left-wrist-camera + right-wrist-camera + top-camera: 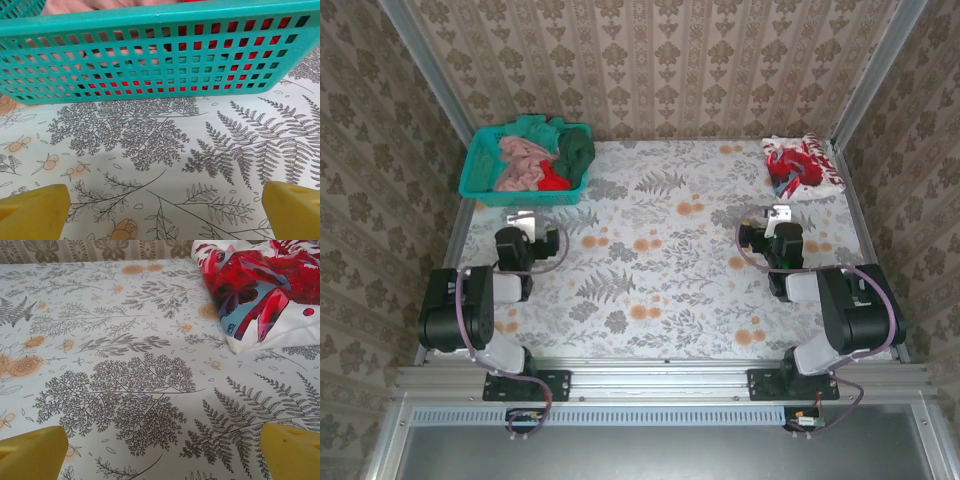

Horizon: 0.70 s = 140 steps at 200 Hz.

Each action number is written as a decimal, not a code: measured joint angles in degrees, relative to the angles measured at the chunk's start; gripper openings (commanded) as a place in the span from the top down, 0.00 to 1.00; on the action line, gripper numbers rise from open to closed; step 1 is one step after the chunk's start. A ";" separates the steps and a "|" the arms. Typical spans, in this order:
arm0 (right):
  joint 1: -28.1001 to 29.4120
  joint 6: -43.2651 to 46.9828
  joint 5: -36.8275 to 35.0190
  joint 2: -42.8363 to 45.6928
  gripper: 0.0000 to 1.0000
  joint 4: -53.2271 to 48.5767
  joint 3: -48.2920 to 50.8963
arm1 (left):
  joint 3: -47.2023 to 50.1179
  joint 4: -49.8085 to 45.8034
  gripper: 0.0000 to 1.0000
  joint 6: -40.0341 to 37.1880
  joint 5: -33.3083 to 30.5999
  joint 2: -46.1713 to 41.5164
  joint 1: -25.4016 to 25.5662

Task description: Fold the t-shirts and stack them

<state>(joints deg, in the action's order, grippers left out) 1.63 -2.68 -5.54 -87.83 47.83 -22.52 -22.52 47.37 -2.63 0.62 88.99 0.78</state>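
So you're at the picking stage: both jaws stand spread wide, holding nothing. Your left gripper (524,219) faces the basket (477,165), where the heaped t-shirts (535,160) wait. The red-and-white shirt (802,165) lies far right, just ahead of your right gripper (778,215). Next, I judge, reach into the basket and lift 1 shirt clear.

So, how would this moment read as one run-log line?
left gripper: open, empty, facing basket | right gripper: open, empty, near red-and-white t-shirt | heaped t-shirts: in basket, unfolded
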 measured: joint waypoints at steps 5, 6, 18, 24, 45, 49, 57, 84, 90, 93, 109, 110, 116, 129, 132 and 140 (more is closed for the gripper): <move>0.00 0.00 0.00 0.00 0.00 0.02 0.00 | 0.00 0.09 0.00 -0.02 -0.07 0.00 0.13; 0.00 0.00 0.00 0.00 0.00 0.00 0.00 | 0.00 0.13 0.00 -0.02 -0.15 0.00 0.20; 0.00 0.00 0.00 0.00 0.00 0.00 0.00 | 0.00 0.33 0.00 -0.09 -0.26 0.00 0.48; 0.00 0.00 0.00 0.00 0.00 0.02 0.00 | 0.00 0.44 0.00 -0.13 -0.39 0.00 0.55; 0.00 0.00 0.00 0.00 0.00 0.02 0.00 | 0.00 0.68 0.00 -0.20 -0.61 0.00 0.55; 0.00 0.00 0.00 0.00 0.00 0.02 0.00 | 0.00 0.68 0.00 -0.20 -0.61 0.00 0.55; 0.00 0.00 0.00 0.00 0.00 0.00 0.00 | 0.00 0.68 0.00 -0.20 -0.63 0.00 0.55; 0.00 0.00 0.00 0.00 0.00 0.00 -0.02 | 0.00 0.68 0.00 -0.20 -0.63 0.00 0.55; 0.00 0.00 0.00 0.00 0.00 0.00 -0.02 | 0.00 0.68 0.00 -0.20 -0.63 0.00 0.55; 0.00 0.00 0.00 0.00 0.00 0.02 -0.02 | 0.00 0.68 0.00 -0.20 -0.63 0.00 0.55; 0.00 0.00 0.00 0.00 0.00 0.00 -0.02 | 0.00 0.68 0.00 -0.20 -0.63 0.00 0.55; 0.00 0.00 0.00 0.00 0.00 0.02 0.00 | 0.00 0.68 0.00 -0.20 -0.63 0.00 0.55; 0.00 0.00 0.00 0.00 0.00 0.00 -0.02 | 0.00 0.68 0.00 -0.20 -0.63 0.00 0.55; 0.00 0.00 0.00 0.00 0.00 0.02 -0.02 | 0.00 0.68 0.00 -0.20 -0.63 0.00 0.55; 0.00 0.00 0.00 0.00 0.00 0.02 -0.02 | 0.00 0.68 0.00 -0.20 -0.63 0.00 0.55; 0.00 0.00 0.00 0.00 0.00 0.00 -0.02 | 0.00 0.68 0.00 -0.20 -0.63 0.00 0.55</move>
<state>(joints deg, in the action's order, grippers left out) 1.63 -2.68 -5.54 -87.83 47.83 -22.55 -22.52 48.05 -2.83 -0.01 88.99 1.32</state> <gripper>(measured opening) 0.999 0.997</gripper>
